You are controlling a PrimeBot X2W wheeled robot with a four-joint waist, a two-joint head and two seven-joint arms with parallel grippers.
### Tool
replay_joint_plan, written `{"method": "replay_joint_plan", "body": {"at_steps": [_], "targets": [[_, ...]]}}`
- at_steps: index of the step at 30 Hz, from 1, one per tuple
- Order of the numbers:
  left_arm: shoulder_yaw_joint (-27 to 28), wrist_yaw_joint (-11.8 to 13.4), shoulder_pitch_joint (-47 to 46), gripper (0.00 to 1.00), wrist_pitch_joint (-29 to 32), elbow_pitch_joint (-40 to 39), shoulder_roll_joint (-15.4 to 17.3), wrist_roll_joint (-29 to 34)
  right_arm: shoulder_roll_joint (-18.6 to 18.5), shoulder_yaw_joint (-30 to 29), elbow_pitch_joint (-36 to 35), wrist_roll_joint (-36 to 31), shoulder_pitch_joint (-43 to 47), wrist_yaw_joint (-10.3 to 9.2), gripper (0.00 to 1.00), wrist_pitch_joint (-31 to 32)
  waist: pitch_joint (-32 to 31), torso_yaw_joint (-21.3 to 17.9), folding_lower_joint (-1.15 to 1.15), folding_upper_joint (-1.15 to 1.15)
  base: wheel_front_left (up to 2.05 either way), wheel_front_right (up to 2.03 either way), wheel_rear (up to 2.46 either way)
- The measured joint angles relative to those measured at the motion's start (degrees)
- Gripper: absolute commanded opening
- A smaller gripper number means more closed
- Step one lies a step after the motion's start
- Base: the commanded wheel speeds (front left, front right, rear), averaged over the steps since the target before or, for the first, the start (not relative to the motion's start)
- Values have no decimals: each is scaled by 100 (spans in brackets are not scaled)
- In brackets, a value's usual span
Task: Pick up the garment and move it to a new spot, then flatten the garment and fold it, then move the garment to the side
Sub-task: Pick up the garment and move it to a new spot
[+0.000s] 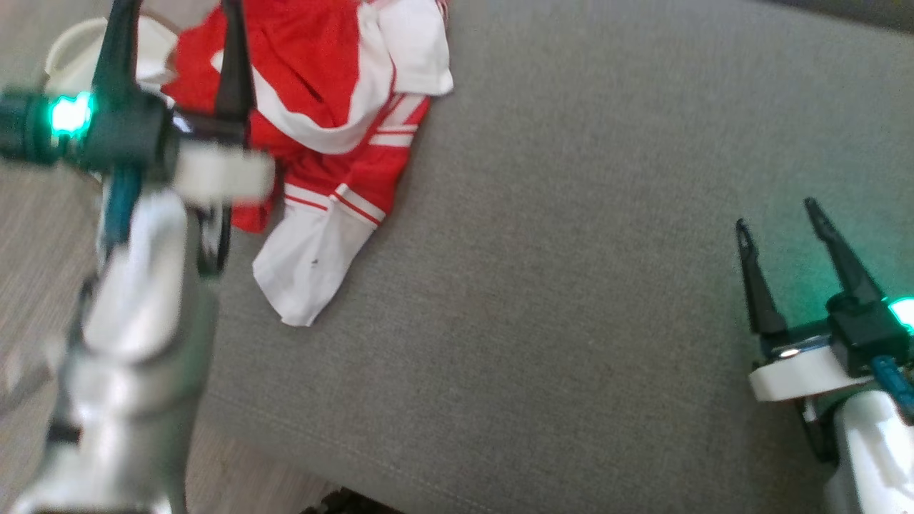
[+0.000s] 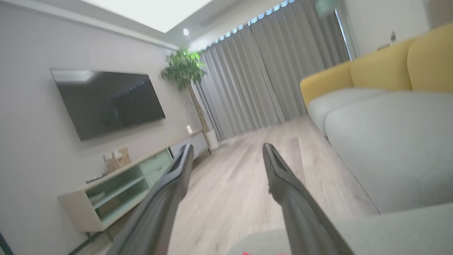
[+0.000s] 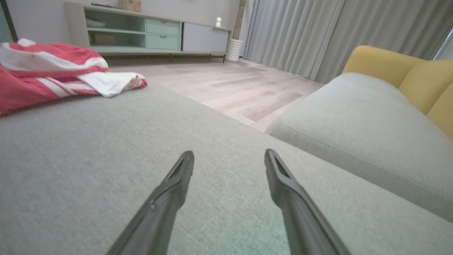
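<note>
The garment (image 1: pixel 321 107), red with white panels and stripes, lies crumpled at the far left of a grey cushion (image 1: pixel 571 285). One white sleeve trails toward the front edge. My left gripper (image 1: pixel 178 21) hovers above the garment's left part, open, with nothing between its fingers. In the left wrist view that gripper (image 2: pixel 227 147) points out into the room, and a sliver of red garment (image 2: pixel 254 253) shows at the bottom edge. My right gripper (image 1: pixel 777 216) rests open low over the cushion's right side, far from the cloth. From the right wrist view, the right gripper (image 3: pixel 229 153) is empty and the garment (image 3: pixel 53 71) lies at the upper left.
A pale round container (image 1: pixel 71 43) stands on the wood floor (image 1: pixel 36 235) beyond the cushion's left edge. A grey sofa with yellow backs (image 3: pixel 371 117) sits across a floor gap. A low TV cabinet (image 3: pixel 141 32) lines the far wall.
</note>
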Motion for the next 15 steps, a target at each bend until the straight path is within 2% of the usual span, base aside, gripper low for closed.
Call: {"method": "replay_joint_plan", "body": {"at_steps": [3, 8, 12, 15], "targets": [[-22, -229, -1003, 100, 627, 1295, -4, -35, -235, 29, -118, -1, -68, 0, 100, 0, 362, -50, 0, 0, 0, 0, 0], [-14, -407, -2350, 100, 1681, 2980, 0, -38, -458, 127, -367, -1, -326, 1, 100, -15, 897, -241, 0, 0, 0, 0, 0], [4, -595, -2721, 100, 2374, 4052, 90, -155, -495, 215, -602, -1, -533, 5, 100, -58, 1181, -549, -1, 0, 0, 0, 0], [11, -714, -2774, 100, 2607, 4570, 180, -244, -516, 211, -723, 1, -677, 5, 100, -62, 1386, -761, -1, 0, 0, 0, 0]]}}
